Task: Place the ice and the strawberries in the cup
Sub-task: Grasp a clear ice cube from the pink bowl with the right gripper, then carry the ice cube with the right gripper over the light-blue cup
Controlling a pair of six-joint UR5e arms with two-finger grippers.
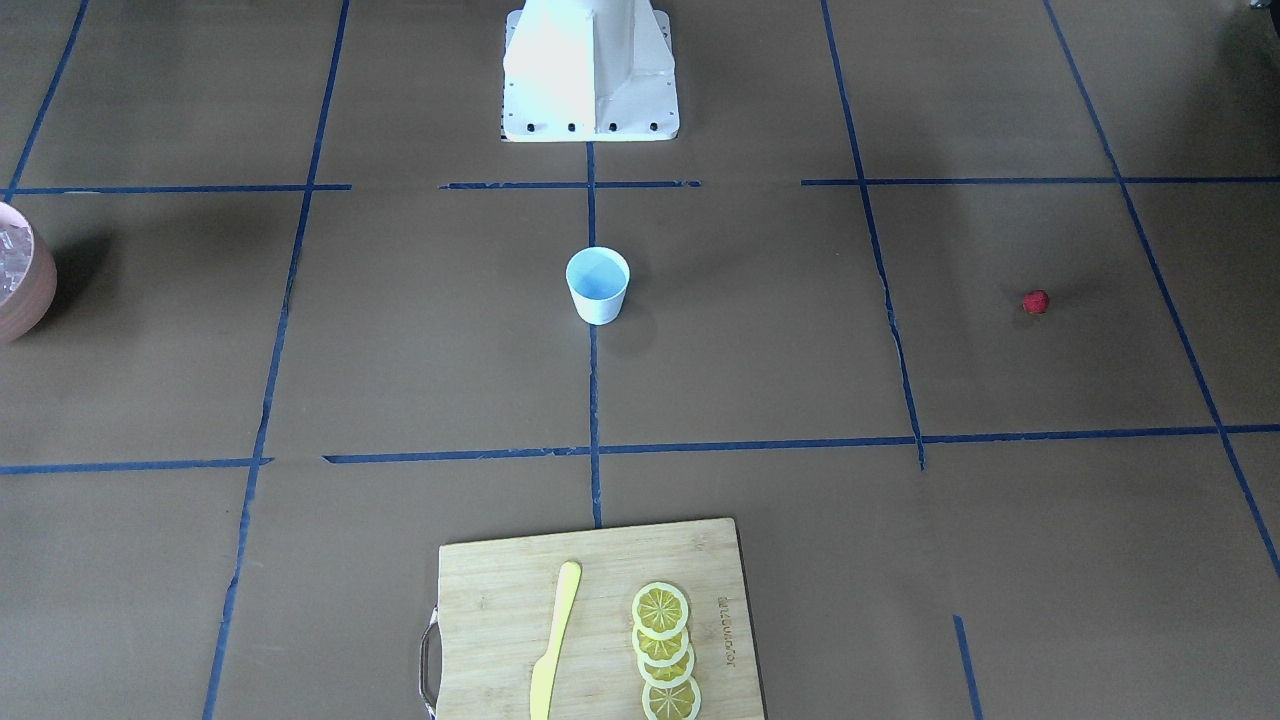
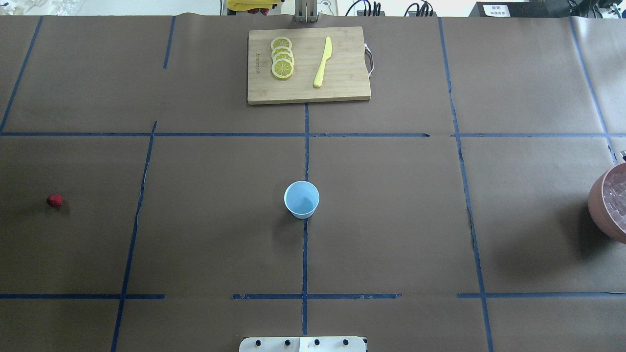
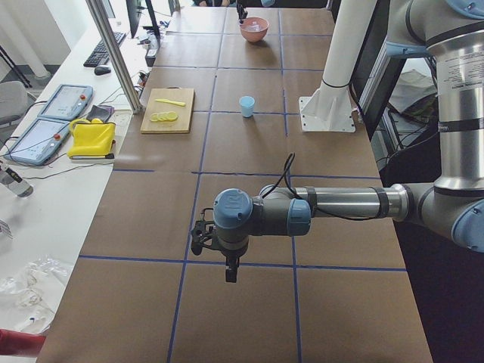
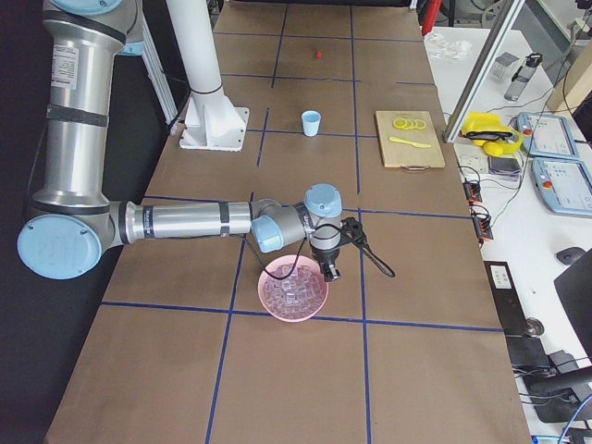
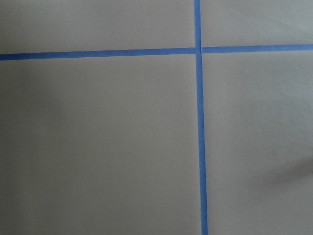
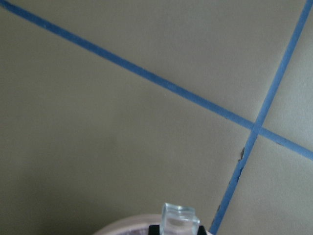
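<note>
The pale-blue cup (image 2: 301, 199) stands upright at the table's middle, also in the front view (image 1: 598, 285). The red strawberry (image 2: 55, 200) lies alone on the robot's left side (image 1: 1036, 301). Clear ice cubes fill the pinkish bowl (image 4: 294, 289) on the robot's right. My right gripper (image 4: 330, 268) hangs just over that bowl's rim; in its wrist view one ice cube (image 6: 180, 219) sits between the dark fingertips (image 6: 154, 229). My left gripper (image 3: 227, 261) hovers over bare table far from the cup; I cannot tell if it is open or shut.
A wooden cutting board (image 2: 342, 88) with lemon slices (image 2: 282, 57) and a yellow knife (image 2: 323, 62) lies at the far side, opposite the robot's base (image 1: 590, 80). The bowl (image 2: 611, 203) sits on the table's right side.
</note>
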